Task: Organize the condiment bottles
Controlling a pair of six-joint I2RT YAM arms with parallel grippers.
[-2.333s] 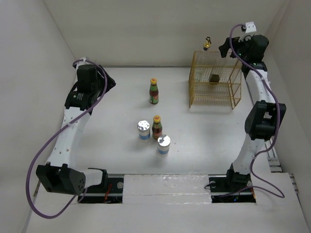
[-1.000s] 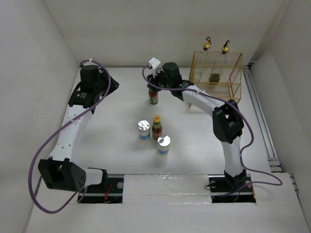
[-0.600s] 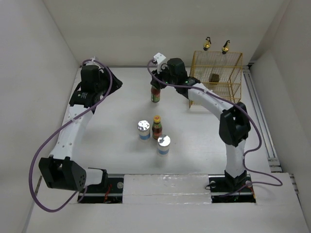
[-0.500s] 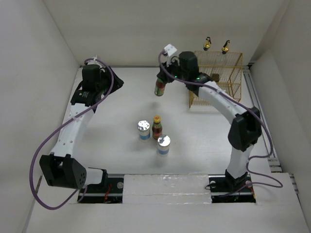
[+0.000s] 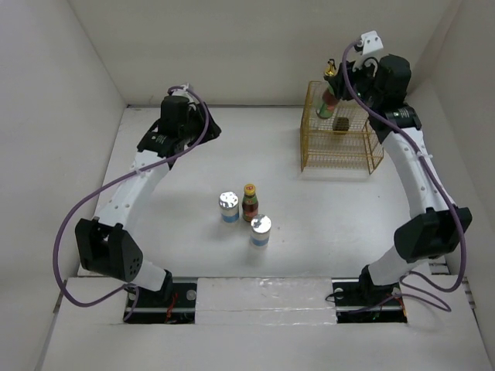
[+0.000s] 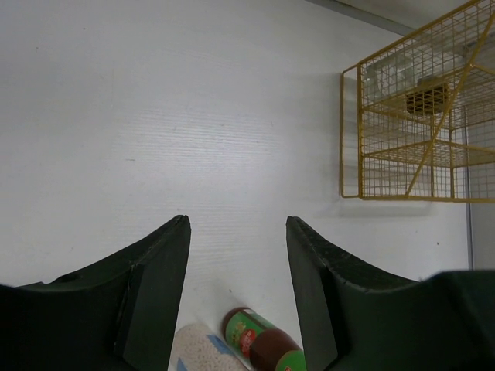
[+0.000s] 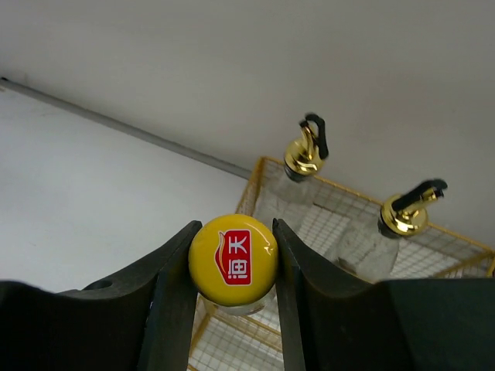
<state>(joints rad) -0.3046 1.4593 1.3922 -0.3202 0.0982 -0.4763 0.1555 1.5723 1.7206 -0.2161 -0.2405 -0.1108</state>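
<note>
Over the desk's far right corner, above the yellow wire rack (image 5: 340,151), your right gripper (image 7: 232,267) is clamped on the capped top of a red-brown sauce bottle (image 5: 326,105). Your left gripper (image 6: 236,294) hangs with fingers apart near the far left edge.

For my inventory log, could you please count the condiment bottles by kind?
Glass bottles: 2
Sauce bottles: 2, one in the right gripper
White jars: 2
Total: 6
</note>
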